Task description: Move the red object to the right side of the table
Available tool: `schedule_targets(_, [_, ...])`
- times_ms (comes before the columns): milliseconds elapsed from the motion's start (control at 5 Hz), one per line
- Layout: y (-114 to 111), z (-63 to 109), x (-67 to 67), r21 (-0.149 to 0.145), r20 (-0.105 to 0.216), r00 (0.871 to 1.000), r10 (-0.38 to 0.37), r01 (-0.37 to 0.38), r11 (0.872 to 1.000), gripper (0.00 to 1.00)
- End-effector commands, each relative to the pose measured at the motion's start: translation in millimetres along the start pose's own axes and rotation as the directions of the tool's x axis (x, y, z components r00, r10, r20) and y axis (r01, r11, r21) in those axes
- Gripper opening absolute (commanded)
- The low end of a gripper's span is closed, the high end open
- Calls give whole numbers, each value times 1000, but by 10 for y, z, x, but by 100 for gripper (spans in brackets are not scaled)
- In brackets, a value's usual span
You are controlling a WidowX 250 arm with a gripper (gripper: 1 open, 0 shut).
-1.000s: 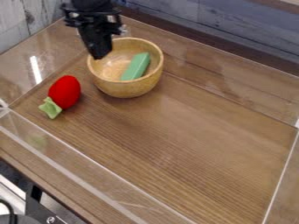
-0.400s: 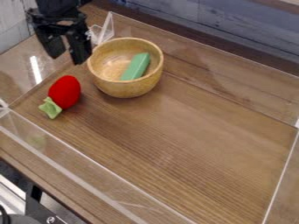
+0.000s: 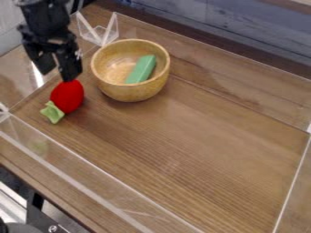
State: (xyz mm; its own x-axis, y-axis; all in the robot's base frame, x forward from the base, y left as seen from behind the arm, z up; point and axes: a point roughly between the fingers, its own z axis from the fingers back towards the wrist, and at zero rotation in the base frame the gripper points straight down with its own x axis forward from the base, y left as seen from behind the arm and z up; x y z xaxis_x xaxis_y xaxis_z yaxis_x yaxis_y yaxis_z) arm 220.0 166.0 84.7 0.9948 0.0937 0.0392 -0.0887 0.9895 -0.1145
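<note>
— Over on the left side of the table [image 3: 206, 136], just above the red object [image 3: 68, 95], hangs the gripper [image 3: 57, 65]. Its black fingers point straight down and stand apart with a clear gap between them, and nothing sits in that gap.

— So it holds nothing?

— Nothing. The jaws are spread, I'd say, so they can straddle the fruit from the top. The red object lies on the wood near the left clear wall, its pale green leaf [image 3: 51, 113] pointing toward the near-left corner (the leaf end looks too thin to be worth pinching).

— Are the fingers touching it?

— From this angle I cannot tell. The lower finger tip looks very near the top of the fruit, but a small gap or a light contact would look the same.

— And the bowl?

— The wooden bowl [image 3: 131, 70] stands just to the right of the gripper, apart from the fruit, with a green block [image 3: 145, 67] leaning inside it. Neither belongs to the job; they only crowd the space a little.

— How far along is the task?

— Barely started, by my reading. The fruit is on the wrong side, and the right half of the table is bare wood, so a grasp and a long carry across remain.

— Any risk?

— A round toy may roll out of the pinch if the jaws close off-centre.
</note>
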Motion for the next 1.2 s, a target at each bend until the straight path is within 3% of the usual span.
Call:
schedule_targets(0, [63, -46, 20, 37, 25, 1000, -1, 0, 999, 100])
schedule_targets(400, [106, -309, 38, 55, 9, 1000, 2, -3, 998, 100])
schedule_targets(600, [119, -393, 45, 58, 1, 1000, 8, -8, 998, 0])
schedule_targets(800, [112, -403, 49, 55, -3, 1000, 13, -13, 998, 0])
schedule_targets(1000, [69, -298, 74, 52, 8, 1000, 19, -19, 998, 0])
